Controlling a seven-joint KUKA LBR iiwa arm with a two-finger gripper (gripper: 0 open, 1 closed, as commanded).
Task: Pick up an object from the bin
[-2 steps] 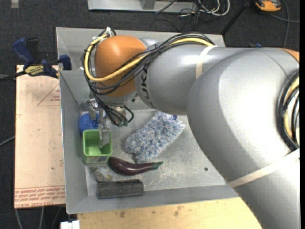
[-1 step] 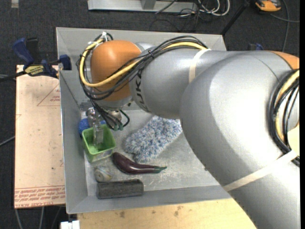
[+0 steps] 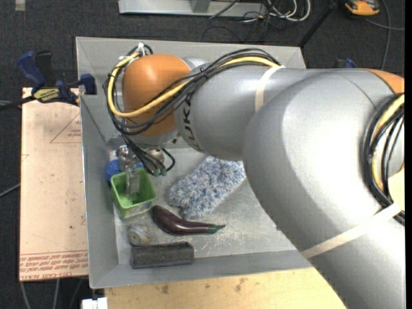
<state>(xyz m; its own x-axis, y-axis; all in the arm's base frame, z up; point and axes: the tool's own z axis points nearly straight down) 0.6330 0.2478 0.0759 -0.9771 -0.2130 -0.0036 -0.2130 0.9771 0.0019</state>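
Here's the big rounded silver-grey metal arm [image 3: 302, 147], right and centre of the frame, smooth casing all along. At its upper-left end sits a glossy orange dome cover [image 3: 151, 89]. Yellow and black cables [image 3: 215, 66] loop round that dome and trail along the top of the casing, with more at the right edge. Black lettering [image 3: 187, 118], only partly readable, sits beside the dome. Pale tan bands [image 3: 260, 95] ring the joints. Under the dome there's a slim grey metal gripper [image 3: 134, 184], dark wiring bundled at its base.

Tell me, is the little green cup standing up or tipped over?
Standing up. The green cup has its open mouth facing upward, showing its inside walls.
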